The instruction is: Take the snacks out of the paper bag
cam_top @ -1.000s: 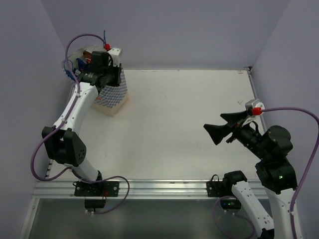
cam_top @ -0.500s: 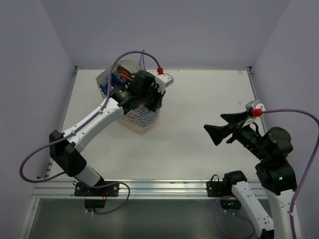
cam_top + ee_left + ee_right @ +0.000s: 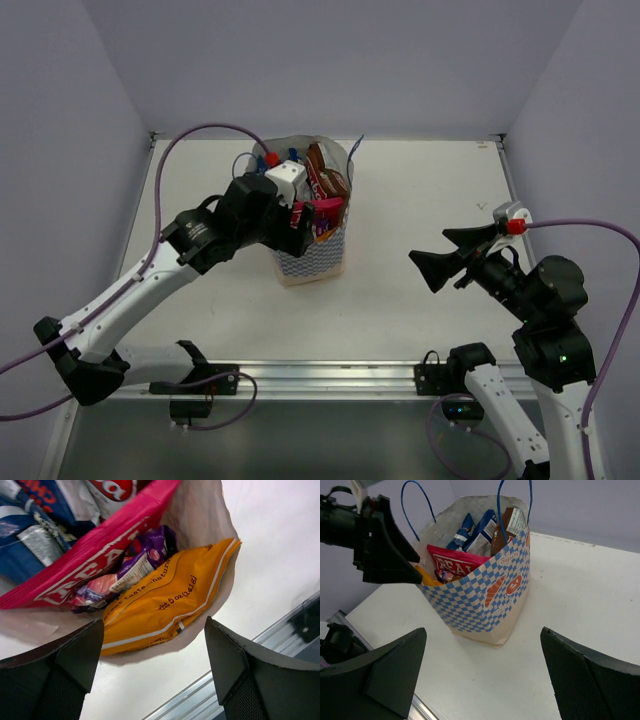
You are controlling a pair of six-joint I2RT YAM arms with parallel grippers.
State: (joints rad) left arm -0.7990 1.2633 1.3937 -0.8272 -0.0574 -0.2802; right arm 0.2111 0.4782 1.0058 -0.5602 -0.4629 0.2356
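paper bag [image 3: 312,262]: upright on the counter [image 3: 420,210], far middle-left.
snacks [image 3: 480,536]: all inside the bag; orange packet [image 3: 165,605] under pink packet [image 3: 90,562].
left jaws: apart, empty, at the bag's mouth.
right jaws: wide apart, empty, well away from the bag.

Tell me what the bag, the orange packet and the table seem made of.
The bag looks like matte paper: thin wrinkled rim, printed checks. The orange packet seems glossy plastic or foil film: sheen, crinkles, crimped edge. The table is smooth matte white, perhaps laminate; I cannot tell for sure.
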